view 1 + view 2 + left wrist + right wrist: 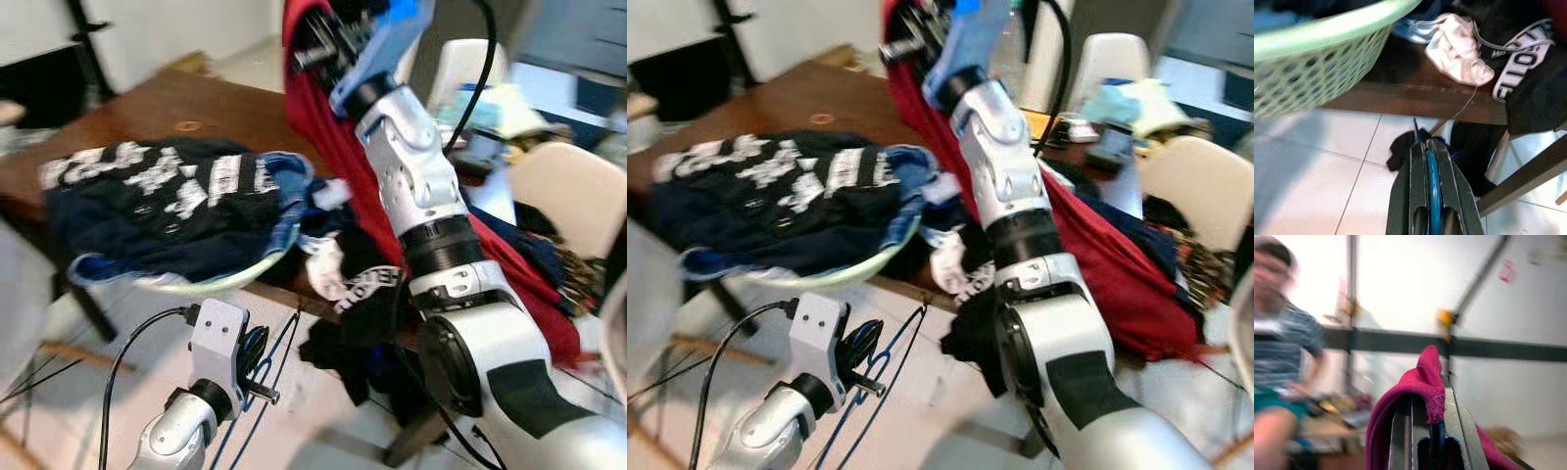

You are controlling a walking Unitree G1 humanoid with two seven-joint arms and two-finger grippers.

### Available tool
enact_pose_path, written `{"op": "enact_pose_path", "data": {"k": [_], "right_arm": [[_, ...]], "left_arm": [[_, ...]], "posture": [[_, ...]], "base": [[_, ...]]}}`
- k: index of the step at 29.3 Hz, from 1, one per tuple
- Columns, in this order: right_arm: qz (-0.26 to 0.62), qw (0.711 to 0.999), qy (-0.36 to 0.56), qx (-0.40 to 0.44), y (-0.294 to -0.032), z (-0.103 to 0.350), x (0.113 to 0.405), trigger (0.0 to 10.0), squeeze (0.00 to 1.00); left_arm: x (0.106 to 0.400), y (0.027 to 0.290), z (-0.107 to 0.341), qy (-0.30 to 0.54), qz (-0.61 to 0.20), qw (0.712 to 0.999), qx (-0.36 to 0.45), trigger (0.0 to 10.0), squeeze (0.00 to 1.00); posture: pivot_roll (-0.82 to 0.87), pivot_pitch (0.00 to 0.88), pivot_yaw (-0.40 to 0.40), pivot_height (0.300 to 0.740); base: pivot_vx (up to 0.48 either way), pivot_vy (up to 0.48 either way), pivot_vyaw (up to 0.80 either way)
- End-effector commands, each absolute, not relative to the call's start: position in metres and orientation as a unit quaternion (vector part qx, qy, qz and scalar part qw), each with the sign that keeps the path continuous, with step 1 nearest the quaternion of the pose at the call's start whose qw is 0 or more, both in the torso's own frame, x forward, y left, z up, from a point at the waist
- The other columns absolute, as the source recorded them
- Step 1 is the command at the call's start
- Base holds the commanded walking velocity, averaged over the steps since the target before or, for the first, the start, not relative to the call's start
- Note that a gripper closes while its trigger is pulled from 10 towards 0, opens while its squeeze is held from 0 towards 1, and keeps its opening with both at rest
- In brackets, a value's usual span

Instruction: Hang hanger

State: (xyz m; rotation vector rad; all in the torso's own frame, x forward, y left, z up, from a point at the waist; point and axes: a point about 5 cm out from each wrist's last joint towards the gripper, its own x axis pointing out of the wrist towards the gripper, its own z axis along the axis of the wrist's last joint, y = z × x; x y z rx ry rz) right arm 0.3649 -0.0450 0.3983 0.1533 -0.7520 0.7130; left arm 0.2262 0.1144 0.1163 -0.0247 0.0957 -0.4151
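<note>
A thin blue wire hanger [277, 354] hangs low in front of the table, below its edge. My left gripper [1427, 143] is shut on it, and the blue wire [1432, 181] runs between the black fingers. My right gripper [323, 39] is raised high over the table's far side and is shut on a red garment [338, 157]. The garment drapes over the fingertips [1431, 382] and trails down behind the right arm onto the table. The views are blurred.
A light green laundry basket [225, 282] of dark printed clothes [167, 196] sits on the brown table [196, 108]. More clothes [1459, 49] spill over the table edge. White chairs [563, 186] stand at the right. A blurred person [1278, 347] sits beyond the right gripper.
</note>
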Motion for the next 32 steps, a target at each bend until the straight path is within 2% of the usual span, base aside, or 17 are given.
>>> {"op": "enact_pose_path", "data": {"k": [1,3,6,8,10,14,17,23,25,29,32], "right_arm": [[0.348,0.851,-0.381,0.092,-0.047,0.41,0.359,10.0,0.0],[0.363,0.841,-0.391,0.092,-0.043,0.416,0.357,10.0,0.0],[0.401,0.826,-0.394,0.043,-0.027,0.419,0.352,10.0,0.0],[0.404,0.833,-0.377,0.014,-0.019,0.413,0.355,10.0,0.0],[0.4,0.853,-0.332,-0.043,-0.006,0.397,0.365,10.0,0.0],[0.388,0.867,-0.305,-0.067,-0.002,0.388,0.372,10.0,0.0],[0.34,0.904,-0.248,-0.074,-0.016,0.373,0.389,10.0,0.0],[0.315,0.916,-0.238,-0.071,-0.025,0.374,0.395,10.0,0.0],[0.273,0.929,-0.237,-0.077,-0.038,0.378,0.401,10.0,0.0],[0.246,0.936,-0.238,-0.08,-0.046,0.381,0.403,10.0,0.0],[0.189,0.949,-0.24,-0.078,-0.063,0.388,0.408,10.0,0.0]], "left_arm": [[0.225,0.114,0.115,0.054,-0.207,0.977,-0.014,10.0,0.0],[0.225,0.114,0.115,0.054,-0.207,0.977,-0.014,10.0,0.0],[0.225,0.113,0.115,0.055,-0.208,0.976,-0.014,10.0,0.0],[0.225,0.112,0.115,0.056,-0.208,0.976,-0.014,10.0,0.0],[0.226,0.111,0.115,0.055,-0.209,0.976,-0.013,10.0,0.0],[0.226,0.111,0.115,0.055,-0.209,0.976,-0.012,10.0,0.0],[0.226,0.11,0.115,0.054,-0.204,0.977,-0.013,10.0,0.0],[0.226,0.11,0.115,0.054,-0.203,0.978,-0.014,10.0,0.0],[0.226,0.109,0.115,0.053,-0.202,0.978,-0.015,10.0,0.0],[0.226,0.109,0.115,0.051,-0.202,0.978,-0.015,10.0,0.0],[0.227,0.109,0.116,0.045,-0.2,0.979,-0.018,10.0,0.0]], "posture": [[0.23,0.084,-0.092,0.74],[0.22,0.084,-0.091,0.74],[0.22,0.084,-0.091,0.74],[0.22,0.085,-0.097,0.74],[0.22,0.084,-0.101,0.74],[0.22,0.085,-0.102,0.74],[0.23,0.09,-0.119,0.74],[0.22,0.09,-0.122,0.74],[0.22,0.087,-0.122,0.74],[0.22,0.087,-0.122,0.74],[0.22,0.084,-0.124,0.74]], "base": [[0.0,0.0,0.8],[0.0,0.0,0.8],[0.0,0.0,0.8],[0.0,0.0,0.0],[0.0,0.0,0.0],[0.0,0.0,0.0],[0.0,0.0,-0.8],[0.0,0.0,-0.8],[0.0,0.0,-0.8],[0.0,0.0,-0.8],[0.0,0.0,-0.8]]}}
